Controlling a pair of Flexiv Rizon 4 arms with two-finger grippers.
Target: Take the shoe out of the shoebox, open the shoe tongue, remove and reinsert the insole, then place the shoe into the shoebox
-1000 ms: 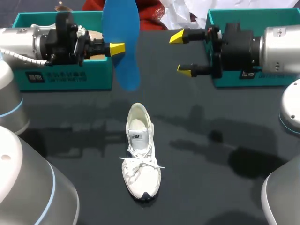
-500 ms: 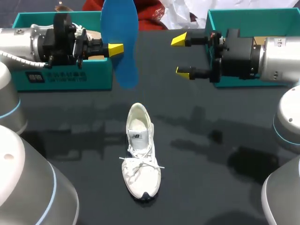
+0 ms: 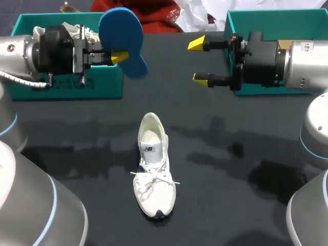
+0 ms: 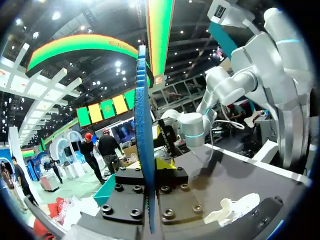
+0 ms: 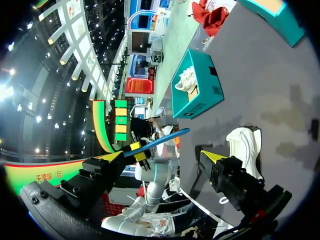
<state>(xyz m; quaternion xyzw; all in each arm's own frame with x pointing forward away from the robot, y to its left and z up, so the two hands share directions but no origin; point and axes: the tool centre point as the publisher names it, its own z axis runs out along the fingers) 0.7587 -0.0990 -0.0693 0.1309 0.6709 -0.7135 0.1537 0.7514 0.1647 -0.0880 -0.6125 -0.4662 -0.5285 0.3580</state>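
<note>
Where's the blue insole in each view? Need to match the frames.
Head view: blue insole held off the table in the left jaws, by the left shoebox.
Left wrist view: edge-on, clamped between its own jaws.
Right wrist view: thin blue strip ahead of the open right jaws, held by the other arm.
Shared landmark: white shoe, on the table in all three.

The shoe [image 3: 154, 169] lies in the middle of my table [image 3: 246, 174], toe toward me. Behind it, my left gripper [image 3: 121, 55] pinches the insole [image 3: 122, 36] in the air, before the left shoebox [image 3: 102, 87]. My right gripper [image 3: 199, 60], fingers spread, faces it from before the right shoebox [image 3: 287, 20].
</note>
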